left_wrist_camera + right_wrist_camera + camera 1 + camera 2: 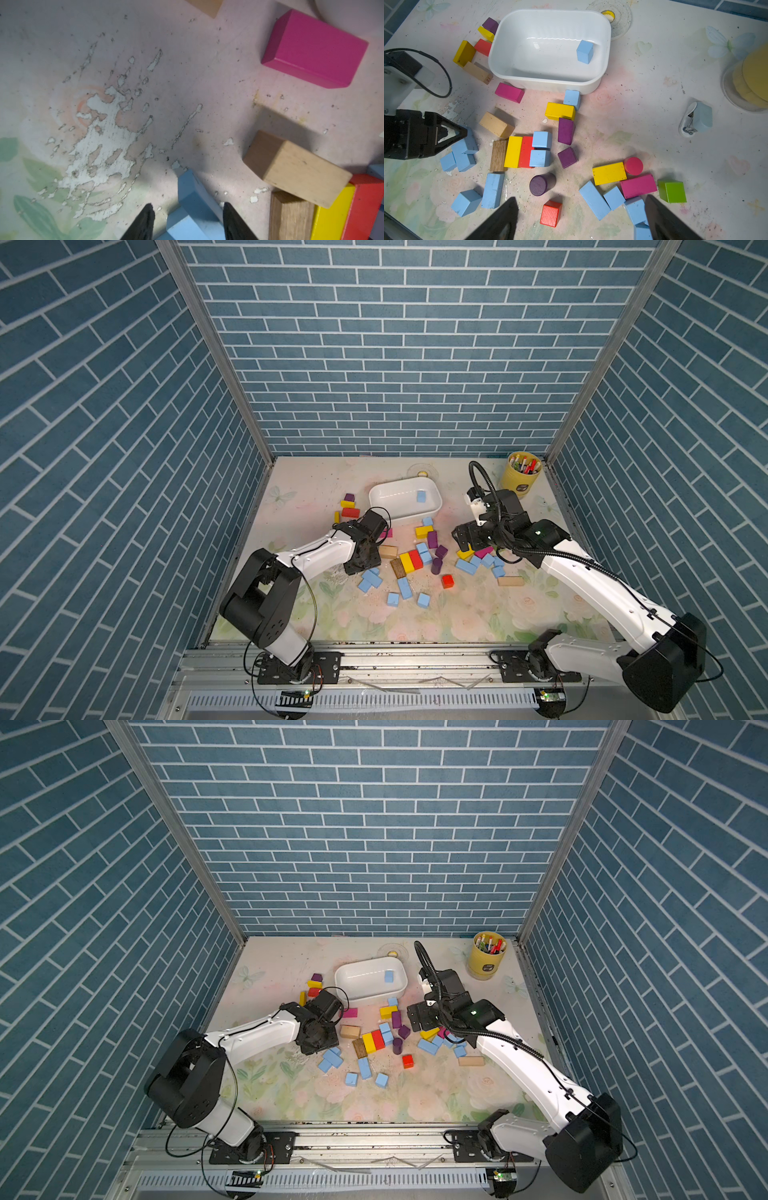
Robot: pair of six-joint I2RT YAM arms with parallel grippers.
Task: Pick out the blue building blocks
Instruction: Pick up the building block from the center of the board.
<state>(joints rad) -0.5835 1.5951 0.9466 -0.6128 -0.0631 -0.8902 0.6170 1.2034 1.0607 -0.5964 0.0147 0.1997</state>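
White tub [546,84]: one blue block [584,51] inside | yellow cup [520,483]: pens [524,465] | worn flowered mat [478,614]: other blue blocks [404,587] strewn among coloured blocks [406,562]; blue brick walls [395,364] | left gripper [188,220] low, jaws half-closed astride a blue brick [193,199], grip unclear | right gripper [582,205] hovering, jaws wide apart, empty.
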